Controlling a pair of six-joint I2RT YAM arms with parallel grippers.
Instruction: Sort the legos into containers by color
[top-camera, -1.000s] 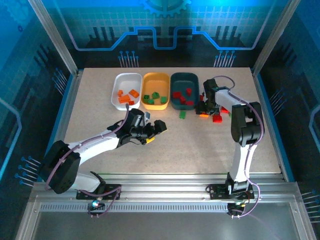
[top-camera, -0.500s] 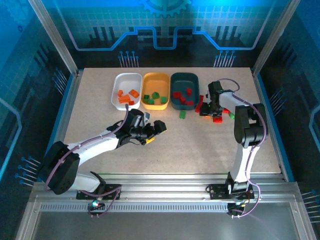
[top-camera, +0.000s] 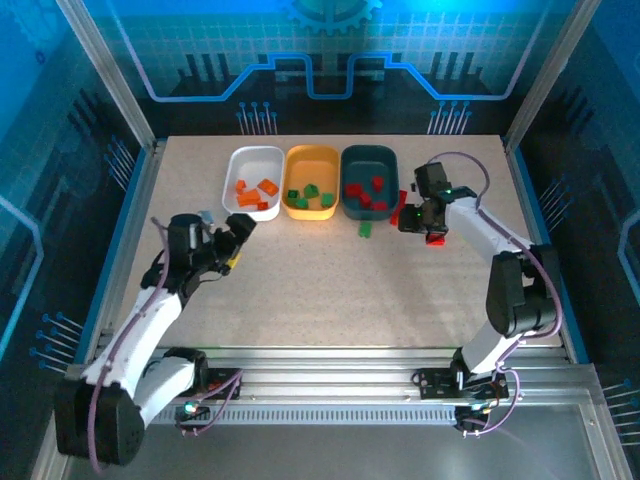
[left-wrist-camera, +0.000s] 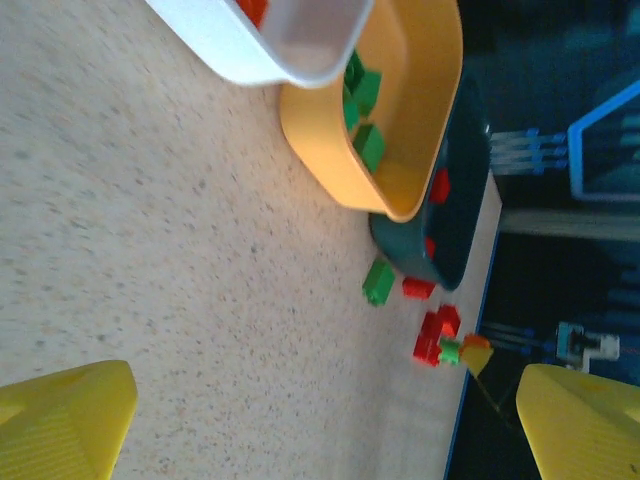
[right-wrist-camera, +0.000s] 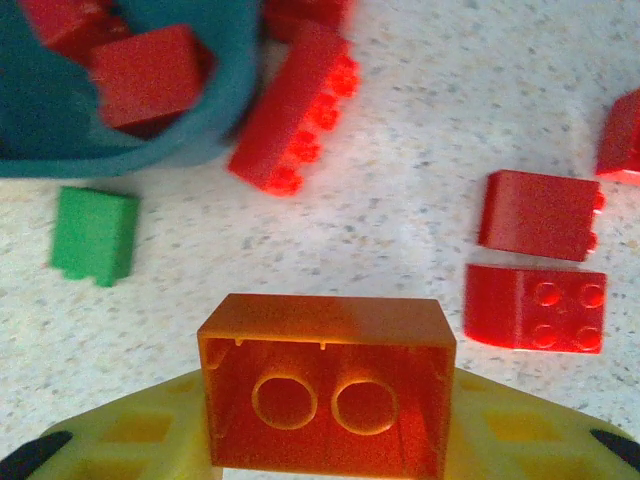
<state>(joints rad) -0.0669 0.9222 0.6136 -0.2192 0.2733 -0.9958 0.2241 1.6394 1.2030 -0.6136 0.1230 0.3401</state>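
Worktop (top-camera: 330, 290): matt, beige, fine dark speckle, stone-like grain.
Teal tray (top-camera: 369, 176): smooth moulded plastic, dull satin.
Orange-yellow tray (top-camera: 311, 178) touching teal tray, white tray (top-camera: 256, 180) beyond it: same smooth plastic, soft sheen on rims.
Orange brick (right-wrist-camera: 328, 385), near teal tray, gripped in right tool (top-camera: 422, 222): glossy hard plastic, hollow underside, two moulded tubes.
Red bricks (right-wrist-camera: 535, 310) near teal tray: glossy, highlights on studs.
Green brick (right-wrist-camera: 95, 235) just beside teal tray: smooth, duller.
Left tool (left-wrist-camera: 325, 400) fingers (left-wrist-camera: 62, 425): yellow matt plastic, finely ridged.
Rail (top-camera: 330, 385), well apart from teal tray: brushed metal.
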